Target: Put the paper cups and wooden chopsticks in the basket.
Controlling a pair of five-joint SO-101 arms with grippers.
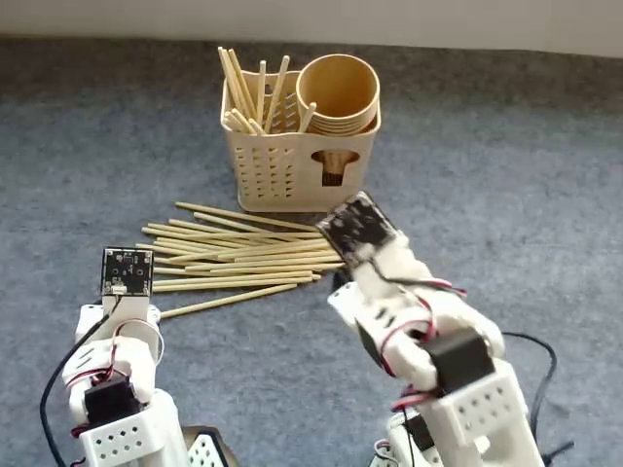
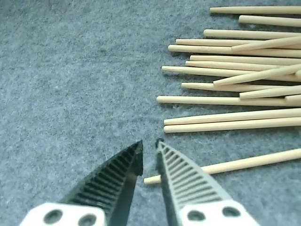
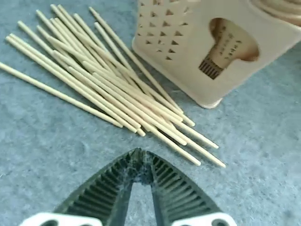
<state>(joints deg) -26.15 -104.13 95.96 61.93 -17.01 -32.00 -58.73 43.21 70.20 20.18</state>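
Left jaws: a narrow gap apart, empty, tips low over the grey surface [image 1: 506, 195], with the near end of one stray chopstick [image 2: 225, 165] lying just beneath them, not yet gripped. Right jaws: together, empty, poised just short of the nearest ends of the loose chopstick pile [image 3: 108, 89], touching none. The pile lies fanned flat on the surface between the two arms and the basket [image 1: 282, 175], which stands upright just beyond it. Basket contents: the stacked paper cups [image 1: 339, 92] in one side and a bundle of upright chopsticks [image 1: 251, 92] in the other. Step in hand, as judged: cups done, loose sticks to collect. Next move calls for wider jaws, a descent astride one stick, and a firm pinch before lifting.
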